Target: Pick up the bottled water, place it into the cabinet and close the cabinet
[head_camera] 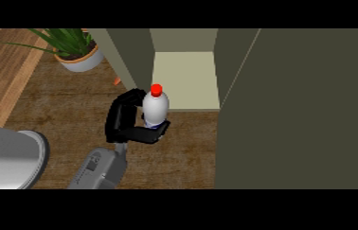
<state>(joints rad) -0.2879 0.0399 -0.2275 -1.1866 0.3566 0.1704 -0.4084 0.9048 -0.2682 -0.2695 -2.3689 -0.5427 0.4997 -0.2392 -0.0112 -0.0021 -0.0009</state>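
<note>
The bottled water is white with a red cap and stands upright in my left hand, which is shut on it from the left. Fingers curl round its lower part and hide the base. Bottle and hand are just in front of the open cabinet, near the left front corner of its pale shelf. The cabinet's dark olive door stands open and fills the right side of the view. My right hand does not show.
A potted green plant in a white pot stands at the back left. A grey round metal vessel sits at the lower left edge. A small orange object peeks out beside the cabinet's left wall.
</note>
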